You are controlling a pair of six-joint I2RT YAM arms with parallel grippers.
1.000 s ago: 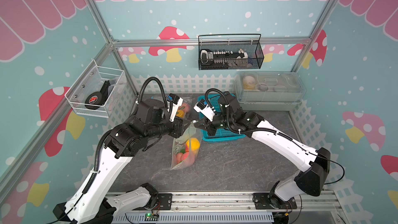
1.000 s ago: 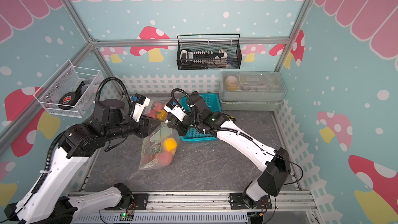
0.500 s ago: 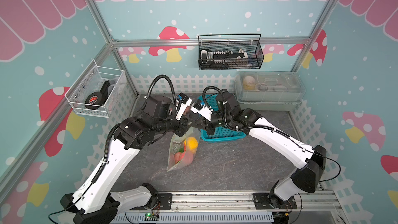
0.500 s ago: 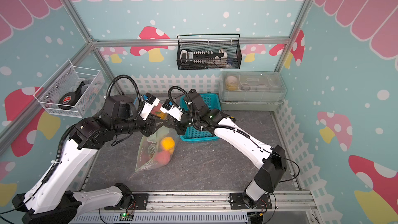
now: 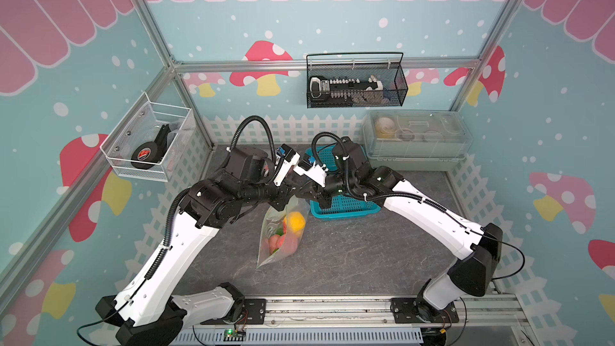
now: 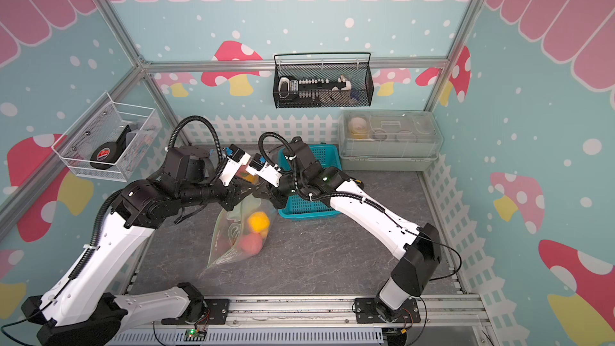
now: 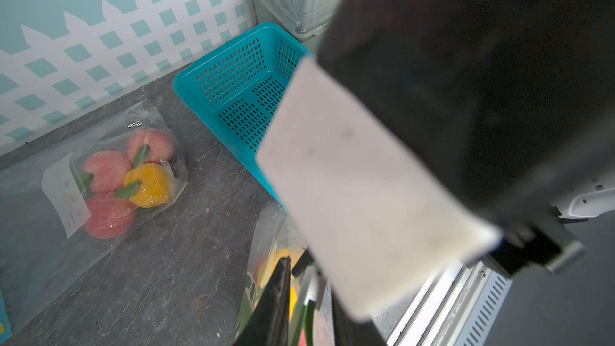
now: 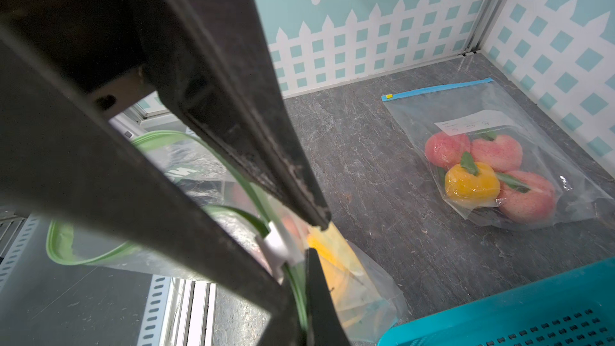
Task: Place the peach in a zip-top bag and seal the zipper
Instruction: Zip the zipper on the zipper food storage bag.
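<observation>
— Enough light?
— Plenty: bright, even, from overhead. Only soft shadows lie on the counter (image 5: 349,261).
— And up close?
— My right claw (image 8: 299,244) looms dark and blurred; the bag (image 8: 366,281) glints.

Just beside the teal basket (image 5: 344,206), the left gripper (image 5: 285,198) and right gripper (image 5: 307,194) crowd together over the held-up zip-top bag (image 5: 283,231), closing that side. Past them from the basket, a flat fruit bag (image 8: 492,161) lies near the fence (image 8: 366,44). At the basket's back right a lidded box (image 5: 416,148) blocks the way. In front of the basket the tabletop (image 5: 359,261) lies bare to the rail (image 5: 332,311).
</observation>
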